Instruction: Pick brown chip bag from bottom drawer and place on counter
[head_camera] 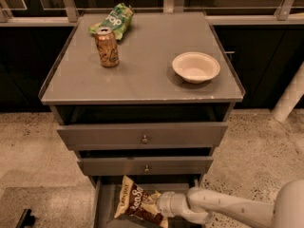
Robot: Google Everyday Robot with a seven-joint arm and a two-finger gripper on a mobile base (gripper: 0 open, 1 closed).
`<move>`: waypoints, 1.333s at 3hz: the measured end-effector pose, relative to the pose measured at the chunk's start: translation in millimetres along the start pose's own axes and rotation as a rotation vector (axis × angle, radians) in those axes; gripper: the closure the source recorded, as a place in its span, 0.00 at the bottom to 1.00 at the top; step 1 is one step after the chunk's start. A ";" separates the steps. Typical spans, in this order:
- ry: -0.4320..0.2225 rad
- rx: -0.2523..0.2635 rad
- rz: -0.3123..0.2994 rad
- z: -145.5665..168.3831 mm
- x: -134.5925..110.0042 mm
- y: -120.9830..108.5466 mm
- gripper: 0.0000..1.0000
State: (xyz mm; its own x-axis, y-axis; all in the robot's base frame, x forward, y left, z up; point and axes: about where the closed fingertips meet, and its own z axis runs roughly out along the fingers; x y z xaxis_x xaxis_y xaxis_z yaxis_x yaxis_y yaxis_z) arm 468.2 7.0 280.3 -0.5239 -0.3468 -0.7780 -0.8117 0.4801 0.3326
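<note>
Found the brown chip bag (pixel 137 204) tilted, coming out of the bottom drawer (pixel 105 204), long axis upper-left to lower-right. Saw the jaws at its right edge, entering from the right. Could not tell whether spread or pinching: hidden behind the bag. Lost the drawer's front below the frame. Noted the bench (pixel 142 77) well above.

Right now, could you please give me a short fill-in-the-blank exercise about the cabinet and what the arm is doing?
1. The gripper is down at the brown chip bag, which is coming out of the bottom drawer, not yet on the ____.
2. The green chip bag lies just behind the upright ____.
3. The bowl is ____.
4. The things on top of the cabinet number ____.
Missing words: counter; can; empty; three.
</note>
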 end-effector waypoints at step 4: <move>-0.023 0.040 -0.066 -119.2 -51.5 19.0 1.00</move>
State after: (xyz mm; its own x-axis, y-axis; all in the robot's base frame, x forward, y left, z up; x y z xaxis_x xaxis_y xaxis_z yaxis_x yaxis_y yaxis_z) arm 449.0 -62.1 390.2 -0.4627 -0.3603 -0.8100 -0.8333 0.4885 0.2587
